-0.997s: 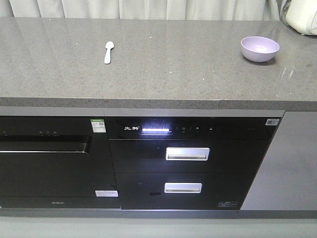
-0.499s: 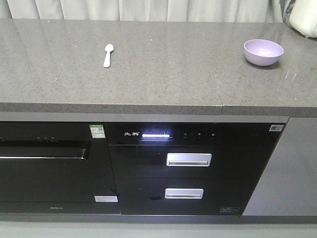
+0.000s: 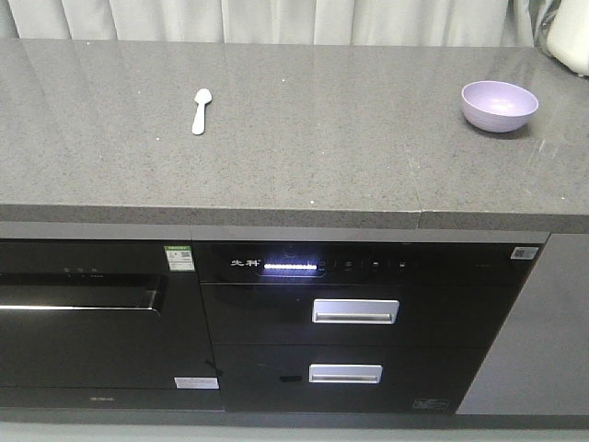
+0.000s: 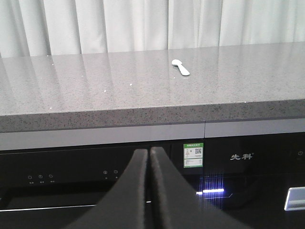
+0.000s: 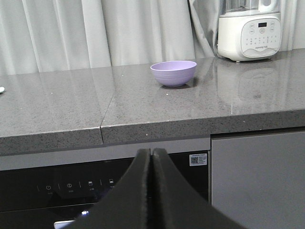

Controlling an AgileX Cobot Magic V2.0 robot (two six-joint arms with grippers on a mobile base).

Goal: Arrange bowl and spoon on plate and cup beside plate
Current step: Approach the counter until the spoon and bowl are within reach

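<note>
A lavender bowl [image 3: 500, 105] stands upright at the far right of the grey counter [image 3: 304, 157]; the right wrist view has the bowl [image 5: 173, 72] ahead and slightly right. A pale spoon [image 3: 200, 110] lies flat on the counter's left half, and the spoon [image 4: 181, 67] also shows in the left wrist view. The left gripper [image 4: 148, 151] is held level, shut and empty, above the height of the counter top. My right gripper [image 5: 151, 152] is likewise shut on nothing, also level and above counter height. Plate and cup are out of view.
A white blender-like appliance [image 5: 249, 29] stands at the counter's far right, behind the bowl. Pale curtains [image 4: 143, 24] hang behind the counter. Below are a black oven [image 3: 83, 313] and a drawer unit with metal handles [image 3: 355, 311].
The front view has shifted: counter, spoon and bowl sit lower in the frame, and the bowl a little further right. Nothing on the counter itself has moved.
</note>
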